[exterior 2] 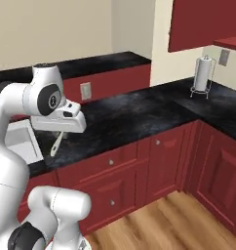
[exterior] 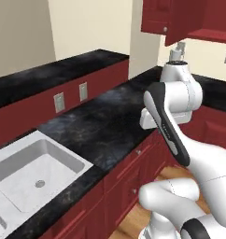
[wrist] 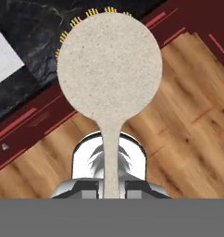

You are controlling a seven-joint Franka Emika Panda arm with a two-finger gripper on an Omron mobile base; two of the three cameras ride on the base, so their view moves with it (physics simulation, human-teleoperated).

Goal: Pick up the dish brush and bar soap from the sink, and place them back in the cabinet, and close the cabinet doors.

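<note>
The dish brush [wrist: 109,69] is clamped by its thin handle between my fingers [wrist: 96,186], round pale head pointing away from me, yellow bristles peeking past its far edge. From the right base camera it hangs below my hand, over the front edge of the black surface [exterior 2: 134,117]. Below lie red drawer fronts [wrist: 21,125] and wooden floor [wrist: 188,120]. The sink [exterior: 35,172] sits to my left, and the cabinet [exterior: 185,18] hangs up to my right, its door [exterior: 154,16] ajar.
</note>
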